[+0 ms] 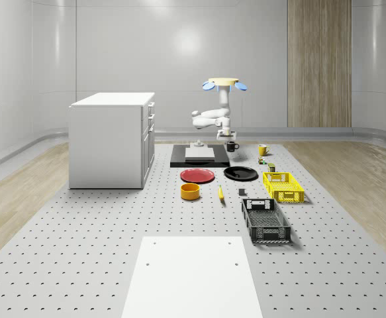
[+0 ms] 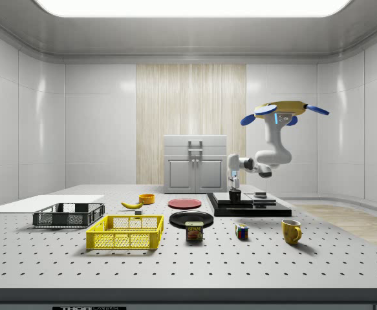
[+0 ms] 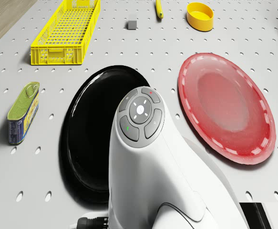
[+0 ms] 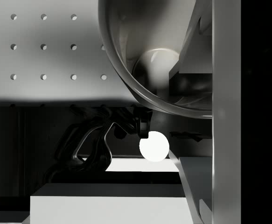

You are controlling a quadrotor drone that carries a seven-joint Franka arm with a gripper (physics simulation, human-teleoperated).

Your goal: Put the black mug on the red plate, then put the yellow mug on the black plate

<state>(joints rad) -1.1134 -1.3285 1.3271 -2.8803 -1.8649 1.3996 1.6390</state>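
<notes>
Nearest the camera: a white panel [image 1: 193,275] lies flat on the counter [image 1: 80,232], well in front of the red plate [image 1: 197,175].
Drone: hovers [image 1: 224,83] above the black platform [image 1: 199,158] that lies behind the red plate.
Gripper: the gripper [image 2: 234,186] hangs right over the black mug [image 1: 231,146]; in the wrist view the mug's rim sits close against a finger, but I cannot tell whether the jaws are apart or clamped.
Black mug: at the platform's edge, behind the black plate [image 1: 240,173] and well apart from the red plate.
Yellow mug: the yellow mug [image 1: 262,150] stands on the counter, beyond the black plate from the red plate.
Progress: both plates are bare; I cannot tell whether the first pick is done, and both placements are left.
Containers: the yellow crate [image 1: 283,186] and black crate [image 1: 265,220] look empty; the orange bowl [image 1: 190,191], just in front of the red plate, too.
</notes>
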